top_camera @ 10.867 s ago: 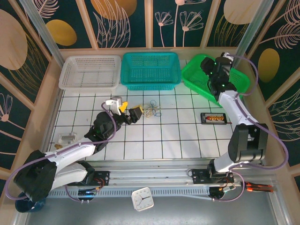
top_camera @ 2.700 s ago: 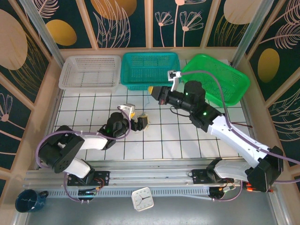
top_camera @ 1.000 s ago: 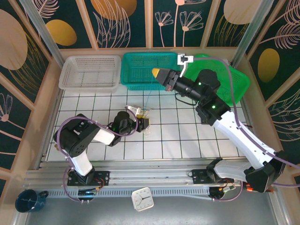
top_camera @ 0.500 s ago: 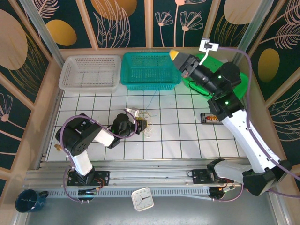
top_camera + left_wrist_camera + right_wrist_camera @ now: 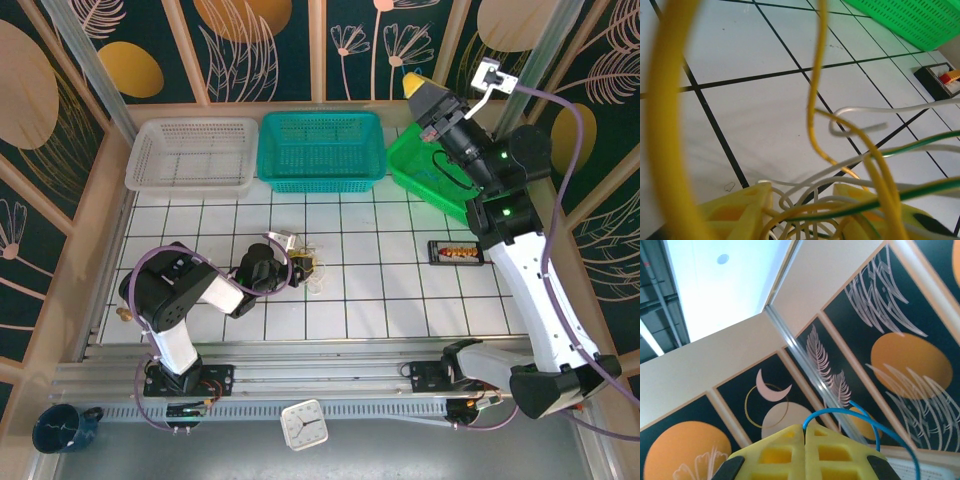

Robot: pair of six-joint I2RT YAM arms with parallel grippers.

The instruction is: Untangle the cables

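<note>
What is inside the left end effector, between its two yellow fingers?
Yellow, white and green loops of the cables pass between the fingers of the left end effector, above the tiled table. Whether they actually pinch any wire is covered by the loops themselves.

Under me lies a white tabletop (image 5: 380, 290), ruled into squares by black lines. Dark teal wall panels (image 5: 170, 30) stand round three sides of it, drawn with pale leaves and orange discs (image 5: 240, 20) and set in light wooden frames (image 5: 318, 50). A metal post (image 5: 78, 50) rises at the far left corner. Looking up, I see a plain beige wall (image 5: 705, 370) above the panels, one of which bears a crescent (image 5: 772, 385). Over that runs a bright white ceiling (image 5: 740, 290) with a small round fitting (image 5: 722, 259), beside a darker strip with pipes (image 5: 655, 285).
</note>
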